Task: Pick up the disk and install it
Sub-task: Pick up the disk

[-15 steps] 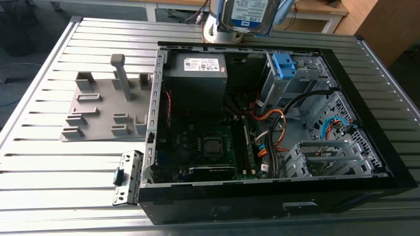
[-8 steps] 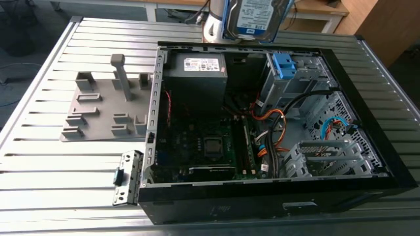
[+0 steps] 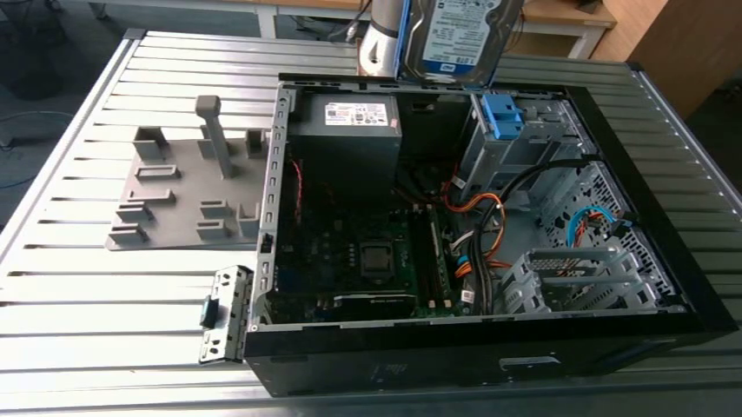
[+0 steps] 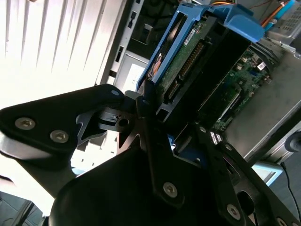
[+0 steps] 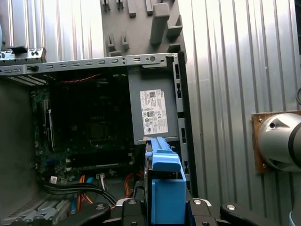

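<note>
Ribbed aluminium table [image 3: 69,287] runs under everything you see, and on it the open computer case [image 3: 696,287] lies on its side with its interior facing up. On the exterior view's left, just beside the case, you have a grey fixture plate [image 3: 174,200] with upright pegs and slots. Inside the case, the grey power supply [image 3: 347,130] with its white sticker sits at the far end, the green motherboard [image 3: 347,252] lies below it, and orange cables [image 3: 481,208] loop between the board and the metal drive cage [image 3: 545,130], which carries a ribbed blue latch [image 3: 501,117]. Your disk [image 3: 458,39] is off the table: it hangs upright in the air above the case's far rim, roughly over the gap between the power supply and the drive cage, its white-and-blue label turned toward the exterior camera, next to the silver arm [image 3: 383,35]. Your gripper [image 4: 169,122] is clamped on it; in the second wrist view one black finger [image 4: 146,136] presses on the disk's edge, and the disk's green circuit board faces that camera. In the first wrist view the disk's blue bracket [image 5: 164,183] stands between the two fingers, with the power supply's sticker directly beyond it. Whether the disk's lower edge touches the case rim, you cannot tell.
</note>
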Available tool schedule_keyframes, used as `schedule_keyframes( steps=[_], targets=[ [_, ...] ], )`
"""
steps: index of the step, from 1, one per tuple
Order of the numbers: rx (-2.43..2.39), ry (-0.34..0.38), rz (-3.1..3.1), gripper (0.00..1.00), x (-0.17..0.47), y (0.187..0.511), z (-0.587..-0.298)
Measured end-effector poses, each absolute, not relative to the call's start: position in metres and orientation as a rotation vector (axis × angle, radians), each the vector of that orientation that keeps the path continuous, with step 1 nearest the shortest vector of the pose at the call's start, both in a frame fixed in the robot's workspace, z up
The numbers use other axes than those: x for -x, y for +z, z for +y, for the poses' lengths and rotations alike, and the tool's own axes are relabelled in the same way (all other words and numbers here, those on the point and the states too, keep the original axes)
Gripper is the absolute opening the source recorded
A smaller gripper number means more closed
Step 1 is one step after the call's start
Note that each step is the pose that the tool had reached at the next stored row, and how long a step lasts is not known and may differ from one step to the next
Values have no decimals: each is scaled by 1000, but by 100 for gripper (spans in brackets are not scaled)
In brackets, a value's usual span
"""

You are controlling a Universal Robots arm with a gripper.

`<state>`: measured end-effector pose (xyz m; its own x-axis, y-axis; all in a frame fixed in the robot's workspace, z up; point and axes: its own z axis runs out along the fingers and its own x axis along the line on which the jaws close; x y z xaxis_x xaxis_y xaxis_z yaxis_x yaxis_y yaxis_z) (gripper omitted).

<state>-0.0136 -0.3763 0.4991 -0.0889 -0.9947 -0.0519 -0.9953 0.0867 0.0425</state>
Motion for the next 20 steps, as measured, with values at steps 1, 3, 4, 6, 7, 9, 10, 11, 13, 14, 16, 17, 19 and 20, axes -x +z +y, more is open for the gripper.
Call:
schedule_keyframes(
  steps=[1,3,4,6,7,9,10,11,13,14,16,17,19,20],
  targets=[
    [2114,104,2309,36,14,499,-378],
    [2114,104,2309,36,13,499,-382],
    [2114,104,2309,36,13,499,-383],
    [2114,104,2309,36,13,498,-386],
    [2114,104,2309,36,13,498,-388],
    [2114,104,2309,36,13,498,-390],
    [2114,104,2309,36,12,498,-392],
    [2114,104,2309,36,12,498,-393],
    [2114,104,2309,36,12,498,-396],
    [2114,104,2309,36,12,497,-397],
    [2114,104,2309,36,11,497,-399],
    [2114,104,2309,36,11,497,-401],
    [2114,103,2309,36,11,497,-403],
    [2114,104,2309,36,10,497,-404]
  ],
)
